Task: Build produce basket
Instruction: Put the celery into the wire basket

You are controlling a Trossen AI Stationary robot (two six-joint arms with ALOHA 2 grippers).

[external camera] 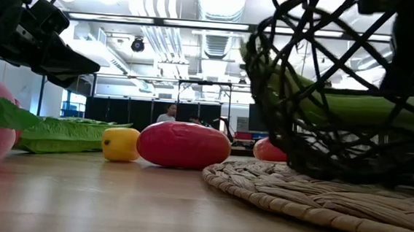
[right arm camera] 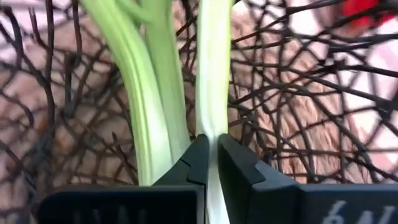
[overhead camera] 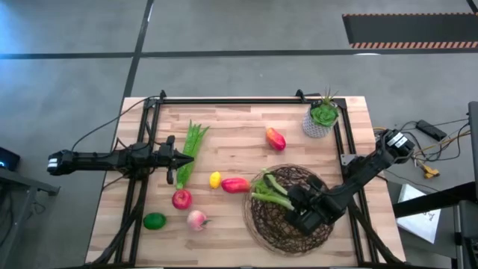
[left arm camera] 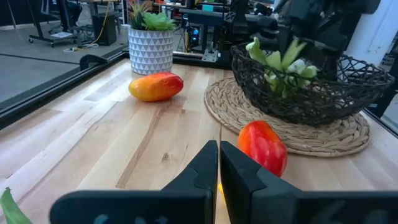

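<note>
Pinching a pale stalk of the leafy green (right arm camera: 211,68), the right gripper (right arm camera: 212,158) sits inside the basket (overhead camera: 263,220).

No readable text, label, brand or number on table or produce — only white handwritten marks on the right gripper, one like a 6.

Pale wooden table (overhead camera: 239,123) edged by a black metal frame (overhead camera: 224,100). Near the far right corner, a small grey patterned pot (overhead camera: 317,125) holding a green succulent (overhead camera: 324,112). Round woven straw mat (external camera: 318,197) lying flat on the wood. Beyond the table, grey floor (overhead camera: 75,30), cables (overhead camera: 433,149), and a distant person (external camera: 168,113).
</note>
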